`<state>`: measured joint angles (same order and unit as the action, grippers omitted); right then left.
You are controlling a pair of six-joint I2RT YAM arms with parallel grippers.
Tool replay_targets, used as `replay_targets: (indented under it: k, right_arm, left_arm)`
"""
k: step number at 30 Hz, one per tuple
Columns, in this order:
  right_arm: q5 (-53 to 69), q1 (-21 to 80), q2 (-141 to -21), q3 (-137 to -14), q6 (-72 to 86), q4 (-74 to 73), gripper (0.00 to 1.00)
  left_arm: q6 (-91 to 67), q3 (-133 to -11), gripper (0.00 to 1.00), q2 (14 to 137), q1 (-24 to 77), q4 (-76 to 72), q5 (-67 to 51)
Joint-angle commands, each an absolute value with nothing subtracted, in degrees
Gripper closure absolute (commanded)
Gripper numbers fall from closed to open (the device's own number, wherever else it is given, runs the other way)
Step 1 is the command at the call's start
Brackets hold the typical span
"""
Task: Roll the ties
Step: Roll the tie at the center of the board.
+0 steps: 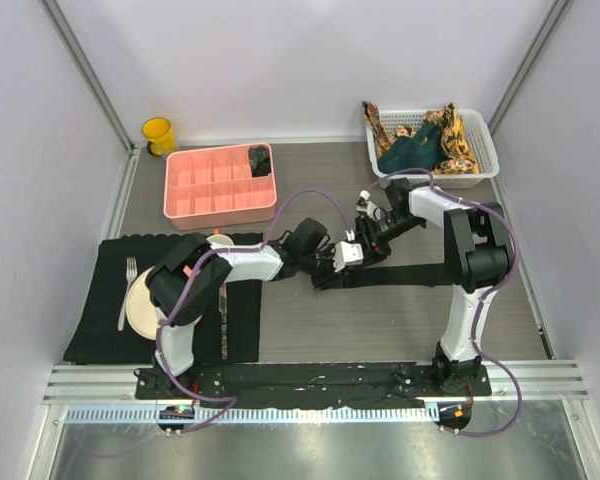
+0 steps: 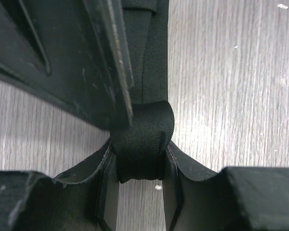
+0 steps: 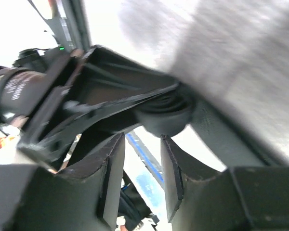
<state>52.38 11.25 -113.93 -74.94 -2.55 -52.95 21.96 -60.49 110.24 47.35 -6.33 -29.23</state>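
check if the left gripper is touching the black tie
Touching. The left wrist view shows the left gripper closed on the rolled end of the black tie, no gap either side.

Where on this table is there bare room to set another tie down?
Bare tabletop lies between the pink compartment tray and the white slatted basket, and between the long black necktie and the near edge. Crowded: the black cloth mat, and mid-table where left gripper and right gripper meet.
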Motion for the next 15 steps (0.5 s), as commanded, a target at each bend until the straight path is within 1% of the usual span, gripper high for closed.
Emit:
replay_targets:
  k: [1,7,13,15]
  right_arm:
    - [57.3,13.4,-112.4,-75.2,-0.5,-53.3,0.59]
    - [51.4,14.1,-115.7,-75.2,-1.6,-52.1,0.59]
    - [46.4,14.2,-117.1,-74.6,-0.2,-46.4,0.59]
    - [46.4,14.2,-117.5,-74.2,-0.2,-45.9,0.59]
  left_arm:
    - [23.2,-62.0,0.82,112.0,47.3,4.0,-24.7]
    - [23.3,-62.9,0.77,112.3,47.2,5.4,-24.8]
    - [24.4,-63.2,0.75,112.8,47.3,6.1,-25.3]
    - [24.7,-63.4,0.75,112.8,47.3,6.2,-25.4]
